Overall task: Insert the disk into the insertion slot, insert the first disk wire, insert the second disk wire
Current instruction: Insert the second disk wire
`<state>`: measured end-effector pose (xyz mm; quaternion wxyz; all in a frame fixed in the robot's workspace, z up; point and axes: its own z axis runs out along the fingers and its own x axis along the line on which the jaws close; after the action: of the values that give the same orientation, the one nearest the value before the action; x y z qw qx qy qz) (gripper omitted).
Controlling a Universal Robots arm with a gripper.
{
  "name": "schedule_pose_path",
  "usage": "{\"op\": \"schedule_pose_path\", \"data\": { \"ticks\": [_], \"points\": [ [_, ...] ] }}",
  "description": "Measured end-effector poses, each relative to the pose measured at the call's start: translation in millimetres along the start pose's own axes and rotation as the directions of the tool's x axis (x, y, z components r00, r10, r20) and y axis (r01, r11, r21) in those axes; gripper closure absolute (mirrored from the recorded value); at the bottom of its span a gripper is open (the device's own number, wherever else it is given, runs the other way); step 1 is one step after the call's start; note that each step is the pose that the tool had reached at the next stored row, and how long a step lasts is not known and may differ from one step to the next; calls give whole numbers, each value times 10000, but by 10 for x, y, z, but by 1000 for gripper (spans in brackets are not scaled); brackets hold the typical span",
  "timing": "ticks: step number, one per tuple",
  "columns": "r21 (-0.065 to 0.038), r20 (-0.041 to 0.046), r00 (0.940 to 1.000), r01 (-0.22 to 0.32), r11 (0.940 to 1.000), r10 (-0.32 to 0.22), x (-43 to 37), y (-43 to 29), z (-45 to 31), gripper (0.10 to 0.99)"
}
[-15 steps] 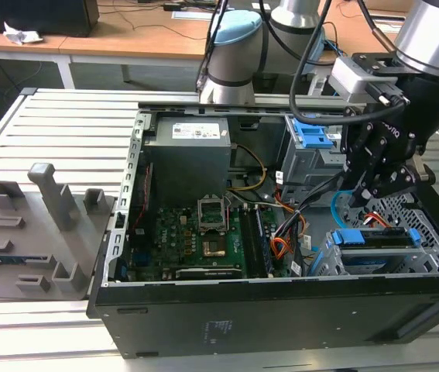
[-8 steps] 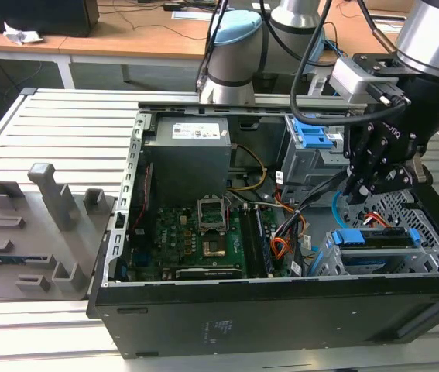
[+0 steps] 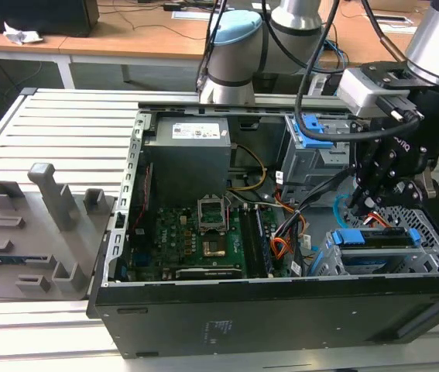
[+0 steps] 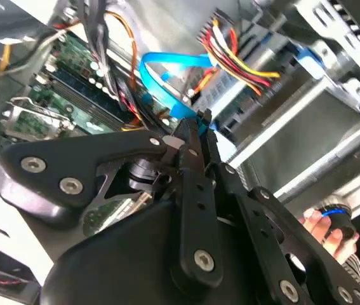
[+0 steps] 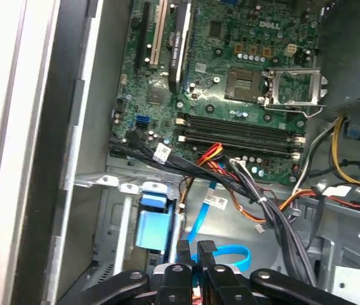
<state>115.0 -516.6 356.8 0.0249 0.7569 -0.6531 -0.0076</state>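
Claw [image 4: 199, 124] fingers sit pinched together, apparently clamping the light blue cable [image 4: 167, 82] just above the disk [image 3: 374, 239] seated in its perforated cage [image 3: 428, 232].

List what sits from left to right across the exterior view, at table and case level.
Grey fixture tray → green motherboard → orange wires → the disk in the insertion slot, with the gripper above it.
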Motion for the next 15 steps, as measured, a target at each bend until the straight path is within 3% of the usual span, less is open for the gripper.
{"op": "schedule_pose_path", "data": {
  "ticks": [2,4,6,15],
  "points": [
    [0,1,10000,-2,10000,2,149,20,9,925],
    [2,55,9998,-190,9998,190,163,-17,54,925],
    [-8,63,9994,-354,9994,354,177,-121,76,925],
    [-24,73,9985,-544,9985,545,193,-218,112,925]
  ]
}}
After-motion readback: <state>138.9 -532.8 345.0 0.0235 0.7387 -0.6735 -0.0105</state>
